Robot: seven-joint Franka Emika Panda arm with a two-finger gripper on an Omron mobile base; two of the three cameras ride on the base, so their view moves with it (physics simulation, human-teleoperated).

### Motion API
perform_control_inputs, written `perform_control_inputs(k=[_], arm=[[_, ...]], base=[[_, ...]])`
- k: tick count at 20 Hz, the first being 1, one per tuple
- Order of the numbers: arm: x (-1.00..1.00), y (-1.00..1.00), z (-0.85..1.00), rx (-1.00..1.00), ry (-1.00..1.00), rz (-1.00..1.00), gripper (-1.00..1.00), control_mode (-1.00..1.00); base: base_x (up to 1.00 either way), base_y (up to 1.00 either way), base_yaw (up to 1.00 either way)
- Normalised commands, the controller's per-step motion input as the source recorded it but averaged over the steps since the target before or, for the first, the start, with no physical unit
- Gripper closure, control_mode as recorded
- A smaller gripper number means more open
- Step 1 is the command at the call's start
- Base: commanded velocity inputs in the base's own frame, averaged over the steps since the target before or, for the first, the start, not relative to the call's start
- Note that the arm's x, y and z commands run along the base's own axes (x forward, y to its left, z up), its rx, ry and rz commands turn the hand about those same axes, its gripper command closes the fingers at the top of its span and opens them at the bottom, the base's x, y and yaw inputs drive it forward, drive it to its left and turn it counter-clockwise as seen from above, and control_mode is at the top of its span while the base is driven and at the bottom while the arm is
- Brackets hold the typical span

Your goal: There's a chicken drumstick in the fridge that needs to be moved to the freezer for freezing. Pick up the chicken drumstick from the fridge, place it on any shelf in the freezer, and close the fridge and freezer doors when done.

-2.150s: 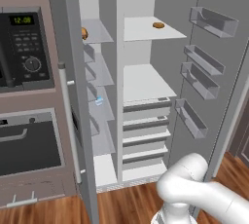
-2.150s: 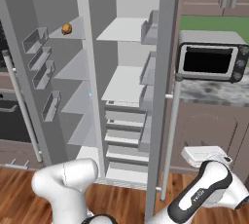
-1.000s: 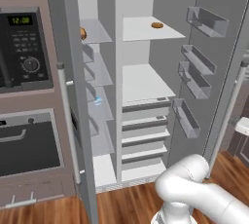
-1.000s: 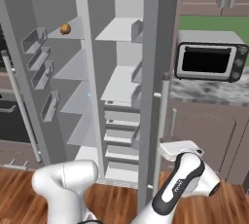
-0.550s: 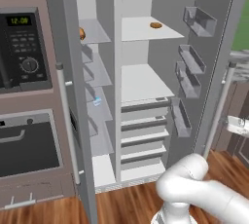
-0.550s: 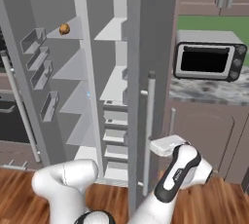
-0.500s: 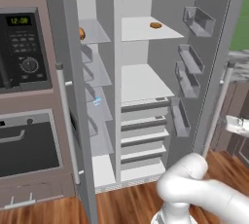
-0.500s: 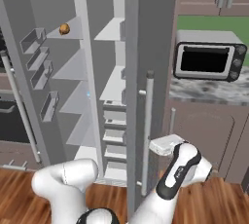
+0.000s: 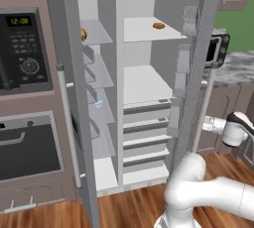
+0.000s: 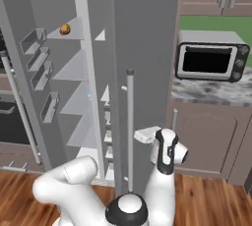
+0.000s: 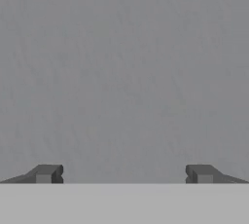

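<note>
Grey fridge door (image 10: 142, 72) faces me, half shut; my gripper (image 11: 124, 174) presses near it, jaws wide, holding nothing.

Domestic kitchen: tall grey two-door fridge-freezer (image 9: 149, 98), built-in black microwave (image 9: 22, 48), silver toaster oven (image 10: 210, 62) on marble counter (image 10: 206, 92), wood floor (image 9: 129, 212).

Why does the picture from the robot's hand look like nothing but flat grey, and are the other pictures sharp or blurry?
Hand view: the camera faces the fridge door up close, so its plain grey panel spans the frame, evenly lit, no glare, with the open gripper below. Left and right base views: rendered, evenly lit, sharp throughout, only soft shading inside the shelves.
</note>
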Motion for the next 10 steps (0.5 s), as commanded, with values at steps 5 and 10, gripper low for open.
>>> perform_control_inputs(k=[5,10], arm=[[0.61,1.0,-0.04,-0.04,0.0,-0.19,-1.0,-1.0],[0.63,0.94,0.0,-0.06,0.0,-0.2,-1.0,-1.0]], base=[[0.0,0.0,0.0],[0.0,0.0,0.0]])
